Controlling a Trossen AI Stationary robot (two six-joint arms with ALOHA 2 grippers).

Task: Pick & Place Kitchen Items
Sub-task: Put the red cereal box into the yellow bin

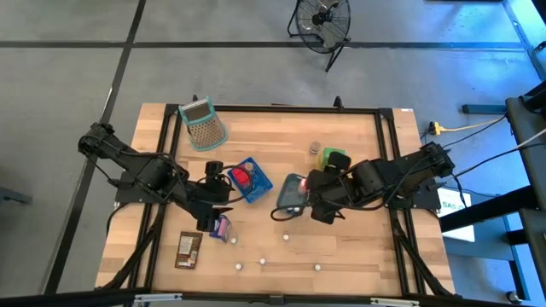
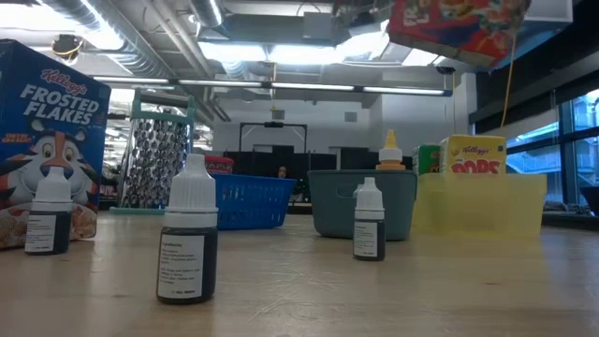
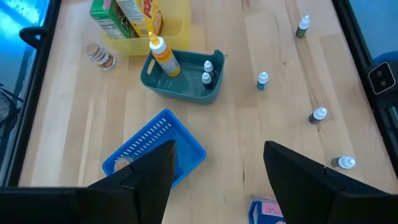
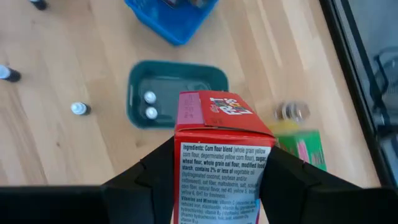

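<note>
My right gripper is shut on a small red cereal box, held in the air near the teal tray; two little white-capped bottles lie in that tray. The box also shows at the top of the low view. My left gripper is open and empty above the table, near the blue basket and a blue-and-pink packet. Several small dropper bottles stand loose on the wood. A yellow tray holds a green box. My right gripper pinches the red box between its two fingers, one on each of the faces beside the ingredients panel. The box is lifted clear of the table and looks tilted in the low view.
A teal grater lies at the far left and a small jar stands by the yellow tray. A brown packet lies near the front left. A Frosted Flakes box shows in the low view.
</note>
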